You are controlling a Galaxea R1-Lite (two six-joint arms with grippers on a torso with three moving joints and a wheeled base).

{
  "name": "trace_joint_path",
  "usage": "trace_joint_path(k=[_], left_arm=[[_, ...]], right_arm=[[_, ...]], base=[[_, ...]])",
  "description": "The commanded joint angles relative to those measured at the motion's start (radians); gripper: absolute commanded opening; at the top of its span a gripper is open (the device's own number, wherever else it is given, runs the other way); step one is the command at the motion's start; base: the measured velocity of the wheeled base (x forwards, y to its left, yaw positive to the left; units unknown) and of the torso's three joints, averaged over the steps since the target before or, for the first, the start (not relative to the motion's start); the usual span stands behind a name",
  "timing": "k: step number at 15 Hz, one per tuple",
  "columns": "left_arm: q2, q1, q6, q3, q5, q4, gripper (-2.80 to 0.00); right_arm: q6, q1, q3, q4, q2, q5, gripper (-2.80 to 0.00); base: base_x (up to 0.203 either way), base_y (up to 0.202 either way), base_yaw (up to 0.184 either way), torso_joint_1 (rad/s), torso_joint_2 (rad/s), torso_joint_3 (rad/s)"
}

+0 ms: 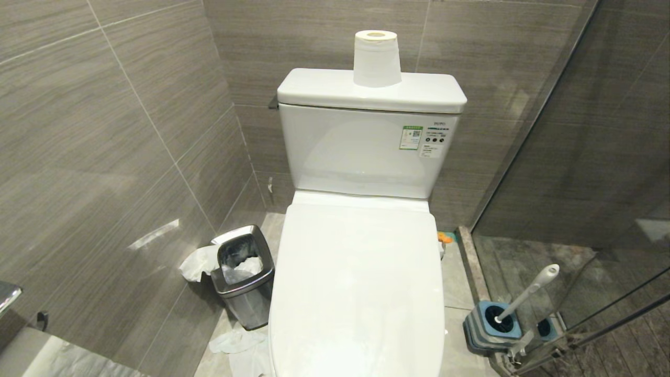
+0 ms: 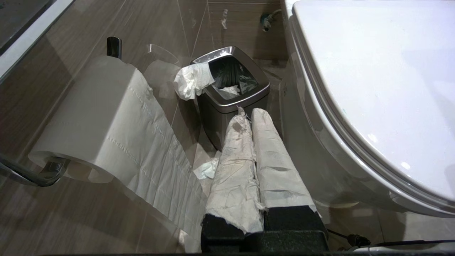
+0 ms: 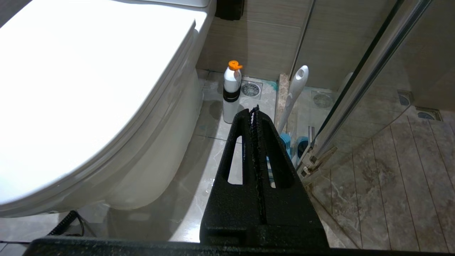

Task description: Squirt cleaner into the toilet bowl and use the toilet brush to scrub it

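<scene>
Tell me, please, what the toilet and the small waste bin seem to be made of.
The toilet looks like glazed white ceramic: glossy, with soft reflections on the tank. Its closed lid may be plastic; I cannot tell. The waste bin looks like brushed steel: grey metallic sheen, shiny rim.

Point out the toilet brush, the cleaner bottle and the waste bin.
toilet brush [image 1: 528, 292]: head view, on the white handle.
cleaner bottle [image 3: 231, 103]: right wrist view, on the white body.
waste bin [image 1: 250, 303]: head view, on the steel side wall.
</scene>
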Motion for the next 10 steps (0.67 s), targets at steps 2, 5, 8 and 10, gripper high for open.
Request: trace_joint_path(k=[2,5,8,10], left_arm=[[0.0,0.0,0.0,0.001,0.0,0.0,-2.8],[0.0,0.0,0.0,0.0,-0.001,0.0,-2.8],[0.0,0.0,0.0,0.0,0.0,0.0,-2.8],[0.0,0.0,0.0,-0.001,0.0,0.0,-2.8]], right_arm=[[0.002,0.0,0.0,0.0,0.0,-0.001,-2.8],[0.002,0.0,0.0,0.0,0.0,-0.001,-2.8],[-0.002,0.0,0.0,0.0,0.0,0.001,-2.8],[-0.005,0.0,0.0,0.0,0.0,0.004,-2.8]], base=[[0.0,0.0,0.0,0.0,0.0,0.0],[0.0,0.0,0.0,0.0,0.0,0.0],[0.0,0.0,0.0,0.0,0.0,0.0],[0.0,0.0,0.0,0.0,0.0,0.0]])
